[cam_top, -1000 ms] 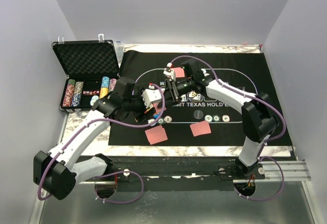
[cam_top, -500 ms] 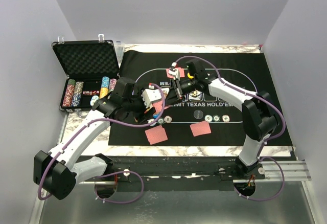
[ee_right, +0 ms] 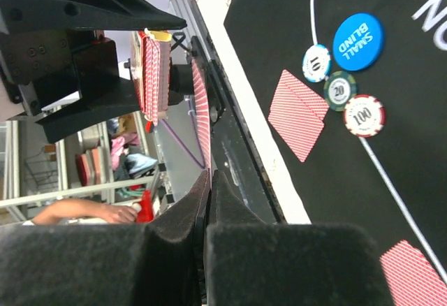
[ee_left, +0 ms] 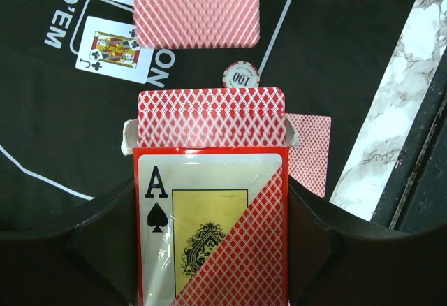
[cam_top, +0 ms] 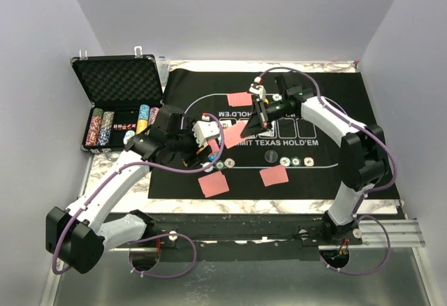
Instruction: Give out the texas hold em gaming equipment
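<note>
Hazards, as I judged them. One: the single red-backed card (cam_top: 234,135) sat in my right gripper (ee_right: 209,180) by one edge only, fingers (ee_right: 154,257) pressed together on it, the rest hanging free in the air between my two arms. So thin a hold could let it swivel or slip in transit and land crooked, face up, or across a card already dealt. Two: the card box (ee_left: 209,222) was clamped between the fingers (ee_left: 98,239) of my left gripper (ee_left: 209,250), mouth open toward the middle of the mat (ee_left: 42,110), with the deck (ee_left: 209,114) standing partly out of it. A tilt or jolt could shed more cards. Three: a 100 chip (ee_left: 241,77) lay just beyond the deck's end and a dealt card (ee_left: 309,154) just beside the box, so a low sweep of my left arm could scatter them. Description. Held card: red lattice back, flat so far as I could tell, face not visible. Box: red-orange, glossy, ace of spades on the front, flaps turned out. Also on the mat: a near card (cam_top: 274,175), a far card (cam_top: 239,98), and a blue SMALL BLIND disc (ee_right: 357,32) with a 10 chip (ee_right: 316,63) and a 20 chip (ee_right: 340,86) close beside it. Stacked chips (cam_top: 101,126) stood in the open case (cam_top: 115,79), far left.
</note>
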Tool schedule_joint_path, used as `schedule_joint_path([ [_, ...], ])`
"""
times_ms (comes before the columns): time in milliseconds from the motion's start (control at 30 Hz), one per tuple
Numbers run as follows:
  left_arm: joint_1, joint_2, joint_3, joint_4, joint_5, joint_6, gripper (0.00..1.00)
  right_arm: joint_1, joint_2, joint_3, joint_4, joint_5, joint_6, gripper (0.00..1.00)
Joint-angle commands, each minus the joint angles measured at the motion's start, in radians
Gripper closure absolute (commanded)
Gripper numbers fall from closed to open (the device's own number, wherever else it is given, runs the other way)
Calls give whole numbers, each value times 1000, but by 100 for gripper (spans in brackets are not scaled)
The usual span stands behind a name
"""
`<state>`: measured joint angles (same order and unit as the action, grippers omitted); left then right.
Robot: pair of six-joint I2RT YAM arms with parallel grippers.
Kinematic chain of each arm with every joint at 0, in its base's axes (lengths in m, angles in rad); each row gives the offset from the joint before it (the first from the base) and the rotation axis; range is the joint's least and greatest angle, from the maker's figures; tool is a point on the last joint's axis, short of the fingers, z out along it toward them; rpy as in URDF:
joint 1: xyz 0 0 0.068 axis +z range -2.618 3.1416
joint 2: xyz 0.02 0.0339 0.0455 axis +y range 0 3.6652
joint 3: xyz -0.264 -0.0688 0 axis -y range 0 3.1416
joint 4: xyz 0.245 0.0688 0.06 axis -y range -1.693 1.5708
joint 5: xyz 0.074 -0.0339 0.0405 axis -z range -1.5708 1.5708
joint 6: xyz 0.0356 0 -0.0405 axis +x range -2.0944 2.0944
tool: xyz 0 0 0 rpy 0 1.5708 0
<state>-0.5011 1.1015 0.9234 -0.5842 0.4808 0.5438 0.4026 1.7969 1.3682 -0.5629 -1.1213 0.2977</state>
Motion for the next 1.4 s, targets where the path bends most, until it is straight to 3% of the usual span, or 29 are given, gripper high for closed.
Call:
schedule_joint_path([
  [0, 4, -14, 2, 32, 23, 15, 100, -42, -30, 78, -211, -34, -197, 99],
  [100, 5, -8, 9, 32, 24, 20, 100, -70, -7, 132, -342, 0, -366, 99],
  [267, 4, -17, 9, 27, 21, 37, 100, -124, 128, 339, -774, 263, -894, 100],
  [533, 4, -18, 5, 25, 26, 28, 100, -229, 245, 407, -855, 655, -1284, 99],
  [767, 4, -31, -10, 25, 19, 28, 100, -310, 339, 486, -857, 724, -1337, 99],
  [1367, 5, -6, -5, 24, 15, 33, 100, -312, 540, 660, -789, 770, -1379, 97],
])
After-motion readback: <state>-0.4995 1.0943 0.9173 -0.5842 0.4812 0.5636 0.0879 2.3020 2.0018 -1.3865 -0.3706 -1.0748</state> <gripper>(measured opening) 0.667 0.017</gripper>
